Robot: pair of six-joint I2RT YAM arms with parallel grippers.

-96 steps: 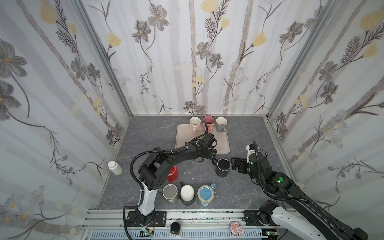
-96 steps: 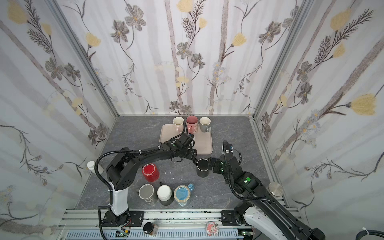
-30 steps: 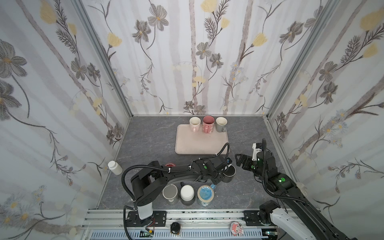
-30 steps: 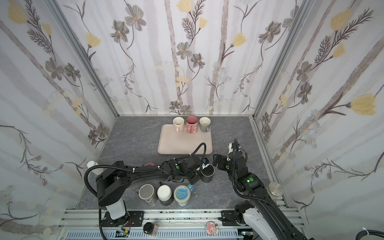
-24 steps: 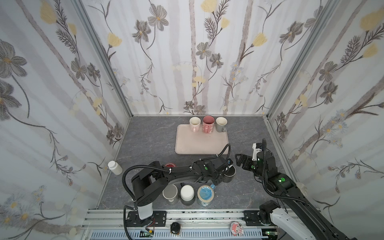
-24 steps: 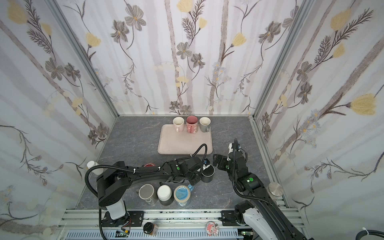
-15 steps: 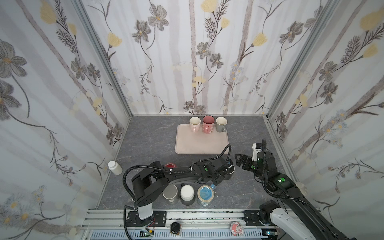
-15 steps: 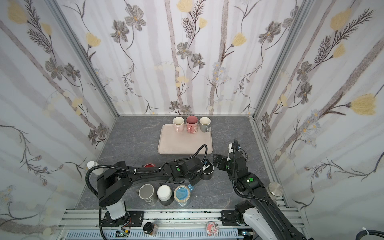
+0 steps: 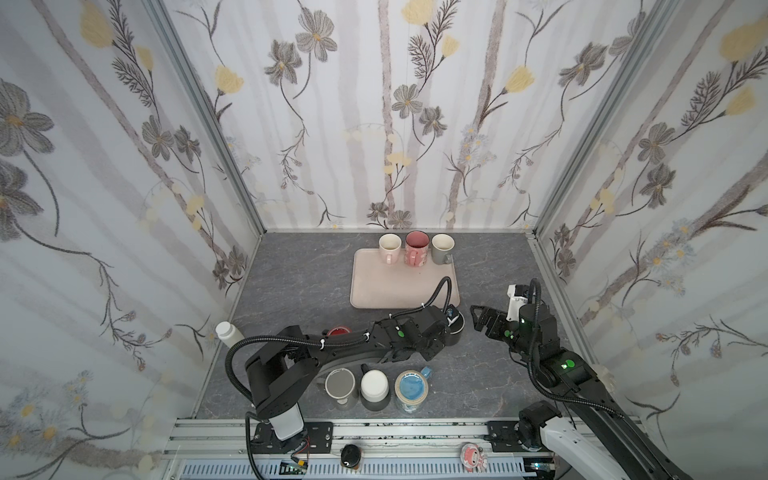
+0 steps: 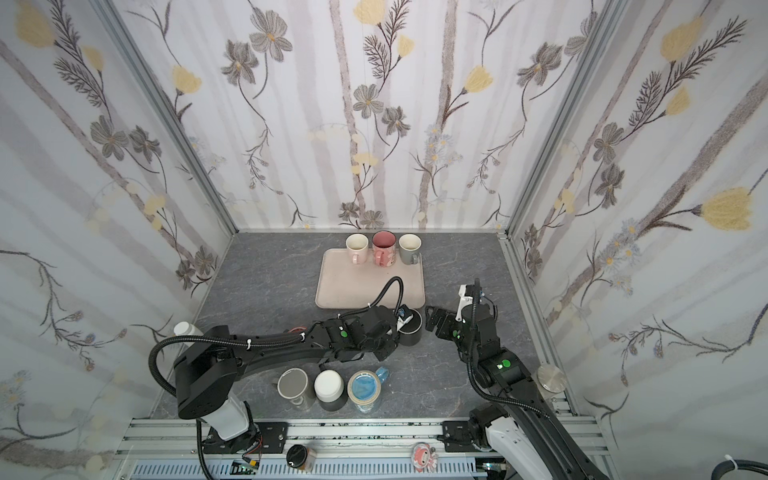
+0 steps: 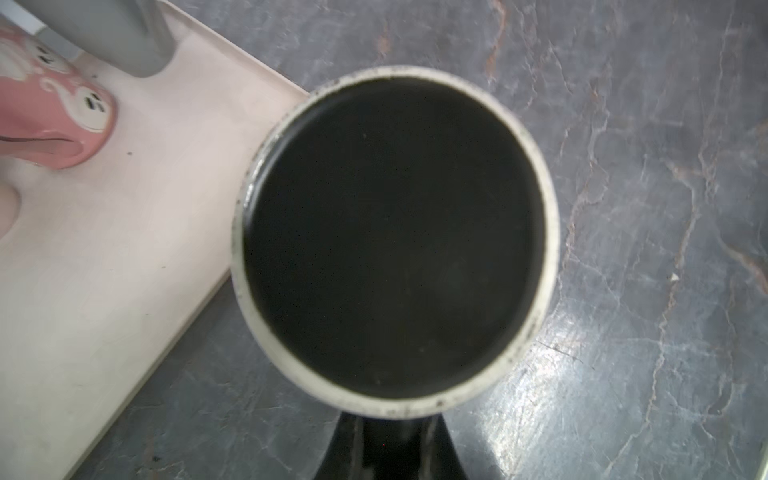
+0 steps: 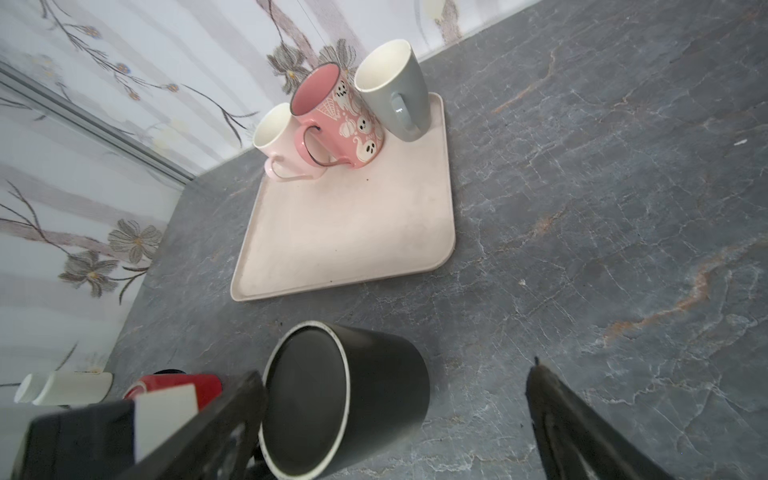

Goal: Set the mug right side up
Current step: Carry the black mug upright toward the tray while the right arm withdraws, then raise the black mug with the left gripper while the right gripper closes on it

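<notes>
Mug (image 9: 455, 337) inverted beside tray (image 9: 399, 286) corner; left jaws shut, right jaws wide, apart.

Three walls (image 9: 386, 124) around me, pale striped wallpaper with grey and yellow flowers. Metal posts (image 9: 210, 124) in the back corners. My desk (image 9: 299, 270) is dark grey marbled stone, soft glare on it. Metal rail (image 9: 395, 430) along the front edge.

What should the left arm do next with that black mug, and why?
Probably lift it slightly: the left gripper looks shut on the black mug, which stands base up on the table, so it needs clearance to turn.
</notes>
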